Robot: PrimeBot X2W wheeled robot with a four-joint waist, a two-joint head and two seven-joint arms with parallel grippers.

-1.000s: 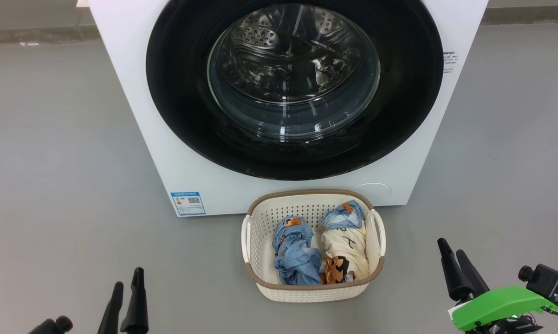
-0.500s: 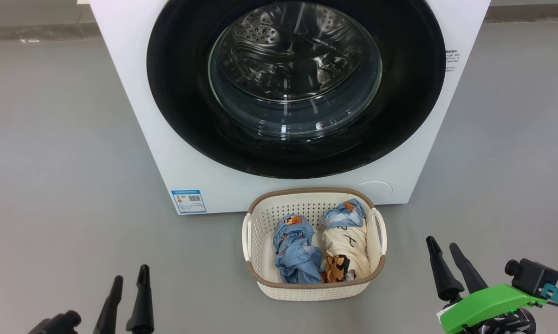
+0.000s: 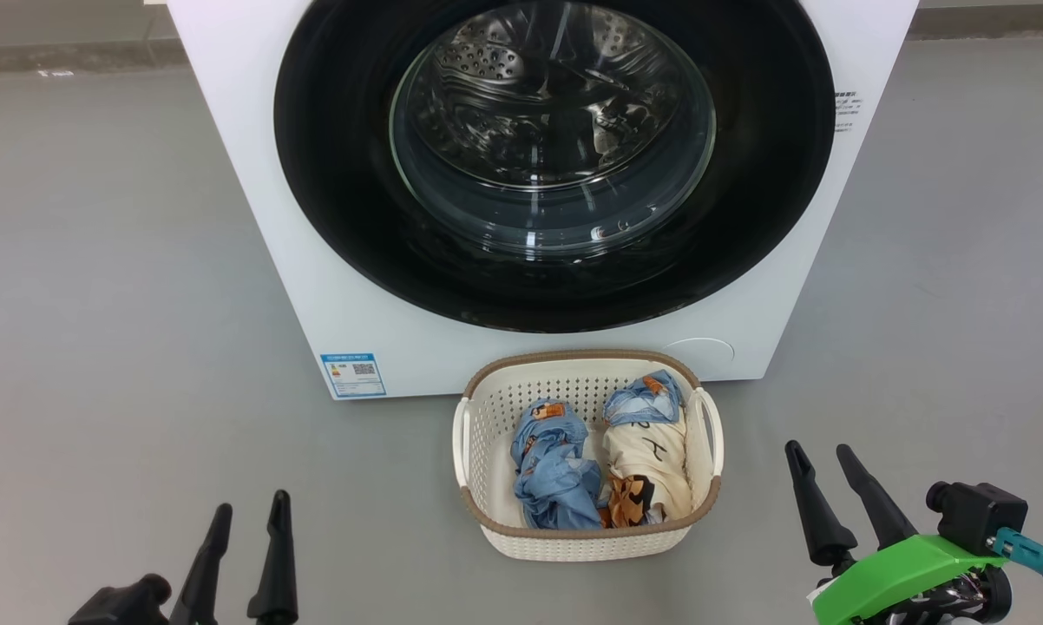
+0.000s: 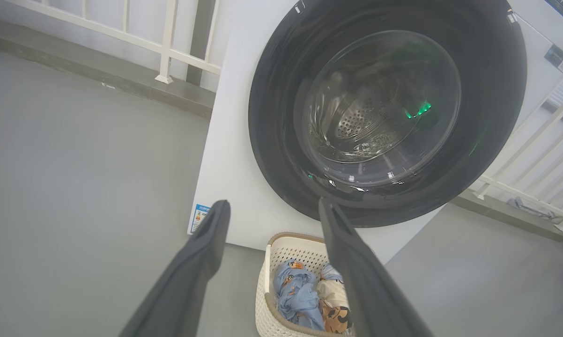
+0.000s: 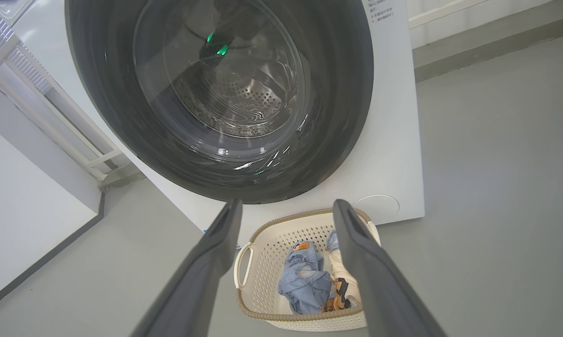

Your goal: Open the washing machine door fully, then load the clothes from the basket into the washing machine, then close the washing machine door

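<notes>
The white washing machine (image 3: 235, 174) faces me with its round black-rimmed door (image 3: 331, 217) shut flat against the front, steel drum visible through the glass. In front of it on the floor stands the cream basket (image 3: 587, 542) holding the clothes: a light blue bundle (image 3: 552, 469) on the left and a cream patched bundle (image 3: 652, 469) on the right. My left gripper (image 3: 252, 512) hovers open at the lower left, my right gripper (image 3: 821, 456) open at the lower right, both well clear of basket and door. The wrist views show the door (image 4: 272, 154) (image 5: 351, 121) and the basket (image 4: 281, 243) (image 5: 262, 313) beyond open fingers.
Grey floor (image 3: 96, 304) spreads on both sides of the machine. A blue label sticker (image 3: 352, 375) sits at the machine's lower left. White railings (image 4: 169, 42) stand behind the machine, and a white panel (image 5: 24, 215) lies off to its side.
Both grippers have drifted slightly: the left a little right and higher in view, the right a little left. The door and basket stay as they were.
</notes>
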